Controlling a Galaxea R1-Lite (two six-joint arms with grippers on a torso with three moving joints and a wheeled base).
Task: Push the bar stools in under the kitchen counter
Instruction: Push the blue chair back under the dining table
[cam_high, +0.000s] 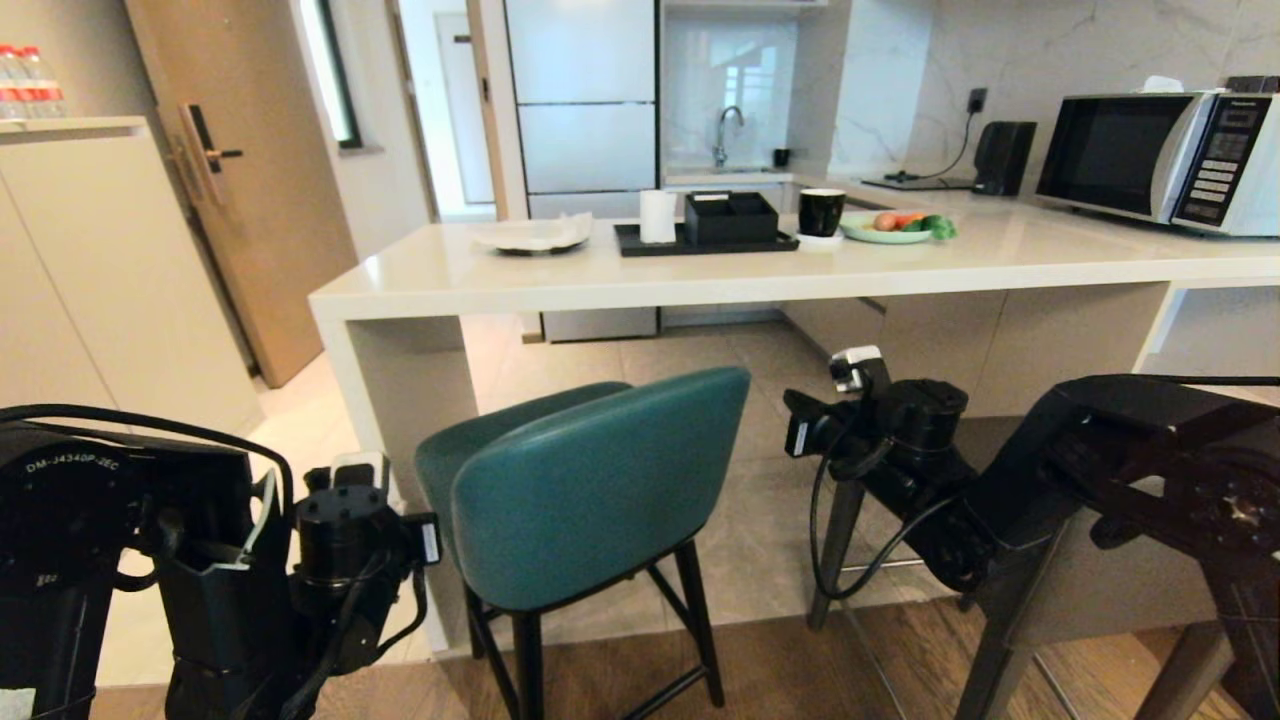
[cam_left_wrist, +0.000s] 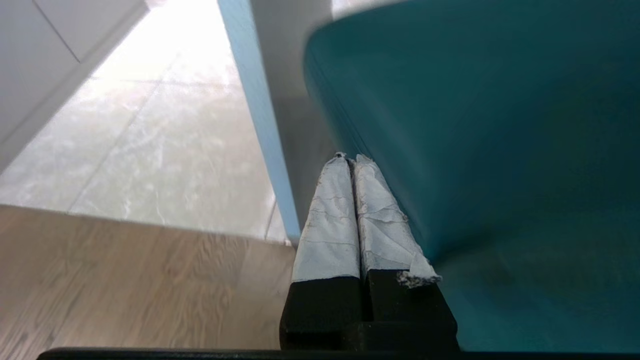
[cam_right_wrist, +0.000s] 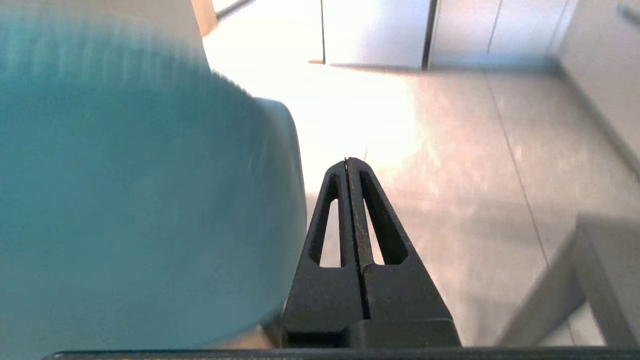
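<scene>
1. We see the teal stool (cam_high: 590, 480) standing in front of the counter (cam_high: 700, 275), near its slab end panel (cam_high: 400, 400). Its seat reaches partly under the slab; its curved back is still out on our side.
2. Our left gripper (cam_left_wrist: 350, 159) has its taped fingers (cam_left_wrist: 327, 220) pressed together, holding nothing. In the left wrist view the tips lie just beside the stool's teal back, at its left edge; we cannot tell whether they touch it.
3. In the head view the left arm (cam_high: 340, 560) sits low at the stool's left side, on our side of the end panel.
4. Our right gripper (cam_right_wrist: 347, 161) is also closed on itself, its black fingers (cam_right_wrist: 380, 225) empty. The stool's back fills the side next to it in the right wrist view, close by but apart from the tips, which point at bare tiled floor (cam_right_wrist: 450, 150).
5. In the head view the right arm (cam_high: 900, 440) is to the stool's right, clear of its back.
6. The grey stool (cam_high: 1100, 470) stands further right, behind the right arm, with its legs on the wooden floor.
</scene>
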